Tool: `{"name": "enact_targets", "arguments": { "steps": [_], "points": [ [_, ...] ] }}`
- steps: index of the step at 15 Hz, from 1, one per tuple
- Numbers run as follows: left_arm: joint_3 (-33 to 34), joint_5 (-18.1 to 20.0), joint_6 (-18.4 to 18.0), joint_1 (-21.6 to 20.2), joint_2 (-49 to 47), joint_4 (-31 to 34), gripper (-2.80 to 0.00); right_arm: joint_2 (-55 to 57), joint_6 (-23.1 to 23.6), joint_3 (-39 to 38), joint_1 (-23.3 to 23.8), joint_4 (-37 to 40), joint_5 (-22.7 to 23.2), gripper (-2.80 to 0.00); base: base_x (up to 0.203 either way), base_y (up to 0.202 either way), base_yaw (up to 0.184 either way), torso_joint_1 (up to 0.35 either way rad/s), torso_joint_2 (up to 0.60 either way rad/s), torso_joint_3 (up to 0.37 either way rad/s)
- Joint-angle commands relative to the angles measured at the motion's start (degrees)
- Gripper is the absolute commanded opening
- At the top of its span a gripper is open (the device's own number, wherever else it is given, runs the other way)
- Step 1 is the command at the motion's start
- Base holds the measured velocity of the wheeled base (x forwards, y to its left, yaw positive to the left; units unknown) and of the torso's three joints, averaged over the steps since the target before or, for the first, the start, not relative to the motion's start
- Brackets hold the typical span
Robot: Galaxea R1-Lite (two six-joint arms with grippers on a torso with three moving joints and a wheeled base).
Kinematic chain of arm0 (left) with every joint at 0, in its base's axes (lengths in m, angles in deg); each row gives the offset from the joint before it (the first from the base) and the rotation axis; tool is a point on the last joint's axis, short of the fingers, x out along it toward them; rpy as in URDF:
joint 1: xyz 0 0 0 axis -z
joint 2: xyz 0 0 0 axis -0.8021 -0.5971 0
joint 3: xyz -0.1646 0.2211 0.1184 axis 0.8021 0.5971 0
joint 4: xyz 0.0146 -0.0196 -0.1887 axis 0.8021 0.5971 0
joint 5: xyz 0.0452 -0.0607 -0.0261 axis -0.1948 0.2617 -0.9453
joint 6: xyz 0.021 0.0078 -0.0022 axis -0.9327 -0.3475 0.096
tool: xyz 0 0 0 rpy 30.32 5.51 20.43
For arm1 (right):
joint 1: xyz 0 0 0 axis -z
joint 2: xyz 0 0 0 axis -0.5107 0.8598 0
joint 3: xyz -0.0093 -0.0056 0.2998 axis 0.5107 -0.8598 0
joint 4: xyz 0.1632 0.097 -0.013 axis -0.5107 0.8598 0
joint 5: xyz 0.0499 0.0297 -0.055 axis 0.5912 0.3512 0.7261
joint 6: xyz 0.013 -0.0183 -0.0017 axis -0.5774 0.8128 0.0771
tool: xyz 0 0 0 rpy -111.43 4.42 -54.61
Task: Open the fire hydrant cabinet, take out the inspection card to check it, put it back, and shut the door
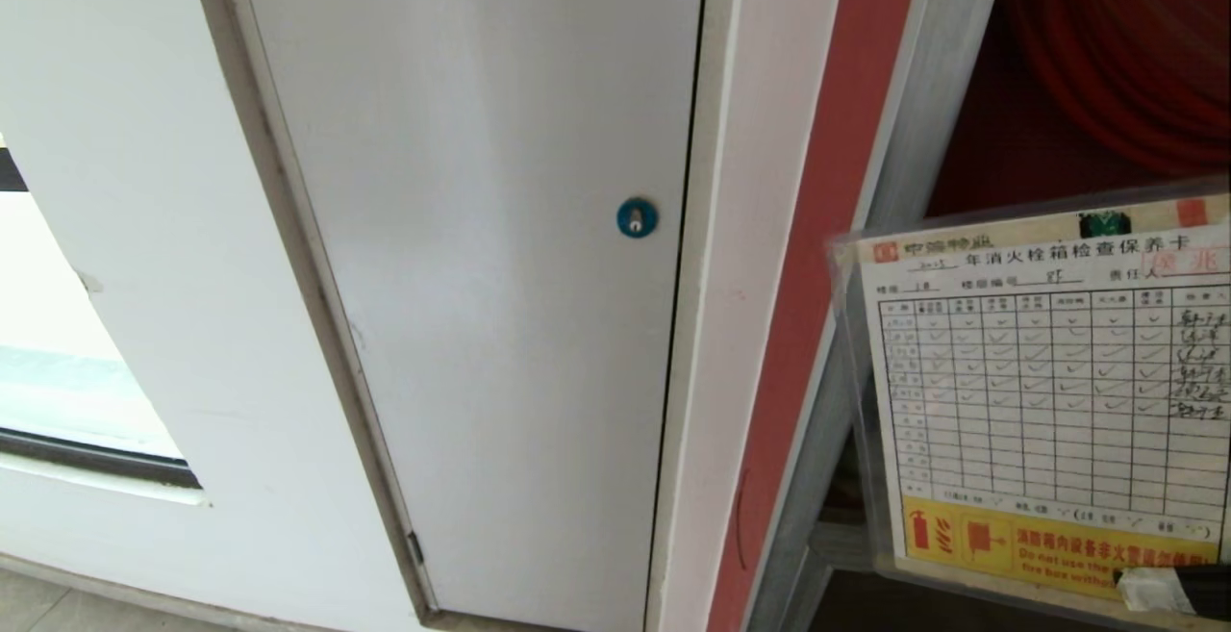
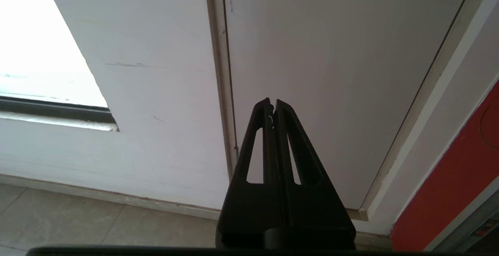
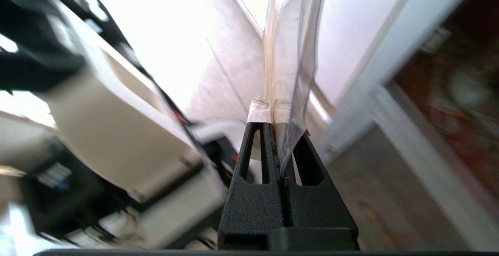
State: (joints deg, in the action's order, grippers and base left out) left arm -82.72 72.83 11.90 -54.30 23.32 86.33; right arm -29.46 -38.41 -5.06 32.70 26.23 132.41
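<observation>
Thin flat inspection card (image 1: 1048,391) in a glossy clear plastic sleeve, printed with a fine grid and a yellow strip, held upright before the open fire hydrant cabinet (image 1: 923,170) with brushed silver frame and red interior. Right tool (image 3: 277,125) pinching the card's lower edge, black tapered fingers pressed together. Left tool (image 2: 272,106) closed on nothing, near smooth white panel (image 1: 481,228) with round blue lock (image 1: 636,217).

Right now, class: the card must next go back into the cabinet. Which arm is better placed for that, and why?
The right. The right gripper is shut on the inspection card, held up before the open fire hydrant cabinet. The left gripper is shut and empty, facing the white panel.
</observation>
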Motion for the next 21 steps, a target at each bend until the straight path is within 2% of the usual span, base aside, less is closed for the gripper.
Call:
{"name": "enact_targets", "arguments": {
  "steps": [1,5,9,17,21],
  "points": [
    [0.26,-0.04,-0.01,0.0,-0.07,-0.02,-2.8,-2.74,-12.2,-0.48,-6.83,-3.7,-0.53,-2.8,0.0,0.0,0.0,0.0,0.0,0.0],
    [0.26,-0.04,-0.01,-0.03,-0.01,-0.02,-2.8,-2.38,-20.54,-0.46,-13.39,-6.48,-0.28,-2.8,0.0,0.0,0.0,0.0,0.0,0.0],
    [0.26,-0.04,-0.01,-0.09,-0.07,-0.02,-2.8,3.68,-29.04,-2.14,-20.62,-22.46,-0.45,-2.8,0.0,0.0,0.0,0.0,0.0,0.0],
    [0.26,-0.04,-0.01,0.0,-0.02,-0.02,-2.8,12.57,-30.0,-4.05,-28.61,-38.59,-0.52,-2.8,0.0,0.0,0.0,0.0,0.0,0.0],
    [0.26,-0.04,-0.01,0.0,0.01,-0.02,-2.8,13.26,-35.29,-5.12,-30.63,-46.16,-0.5,-2.8,0.0,0.0,0.0,0.0,0.0,0.0]
  ]
}}
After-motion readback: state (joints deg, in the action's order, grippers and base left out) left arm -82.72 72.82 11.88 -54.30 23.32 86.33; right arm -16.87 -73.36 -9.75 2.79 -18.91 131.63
